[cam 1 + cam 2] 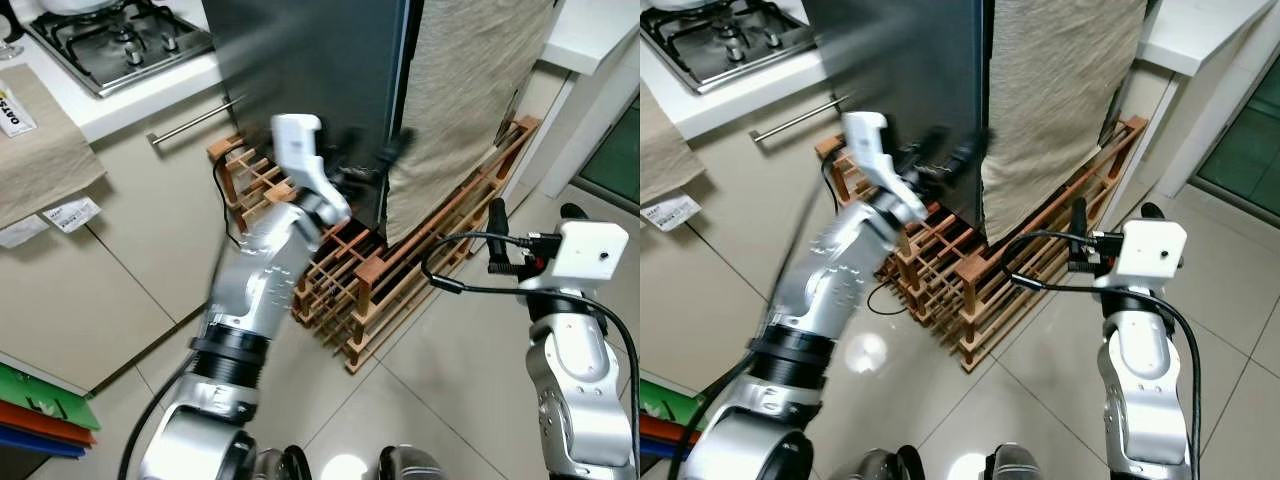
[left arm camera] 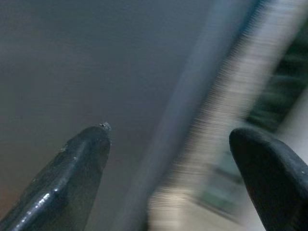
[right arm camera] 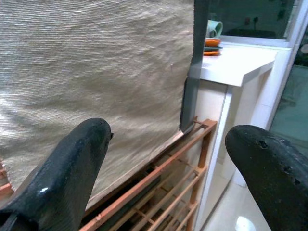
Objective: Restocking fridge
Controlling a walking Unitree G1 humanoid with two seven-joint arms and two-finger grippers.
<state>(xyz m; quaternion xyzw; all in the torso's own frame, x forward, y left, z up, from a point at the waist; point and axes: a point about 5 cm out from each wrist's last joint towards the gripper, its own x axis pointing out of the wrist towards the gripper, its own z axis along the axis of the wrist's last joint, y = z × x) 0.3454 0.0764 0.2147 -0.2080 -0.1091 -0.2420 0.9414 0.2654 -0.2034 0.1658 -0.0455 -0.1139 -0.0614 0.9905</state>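
The fridge (image 1: 300, 70) is a tall dark grey block straight ahead, with its door edge (image 1: 402, 80) running down beside a hanging beige cloth (image 1: 470, 90). My left gripper (image 1: 375, 160) is raised in front of the fridge's lower part, close to that edge, and looks blurred. In the left wrist view the left gripper (image 2: 168, 134) is open, with the dark door face and the pale cloth beyond its fingers. My right gripper (image 1: 497, 235) is held low to the right, fingers pointing forward. The right wrist view shows the right gripper (image 3: 168, 134) open and holding nothing, facing the cloth.
A wooden slatted rack (image 1: 400, 275) lies on the tiled floor around the fridge's base. A gas hob (image 1: 115, 40) and a counter with a drawer handle (image 1: 195, 122) are at the left. A white counter (image 1: 590, 30) stands at the right. Coloured folders (image 1: 40, 420) lie at the lower left.
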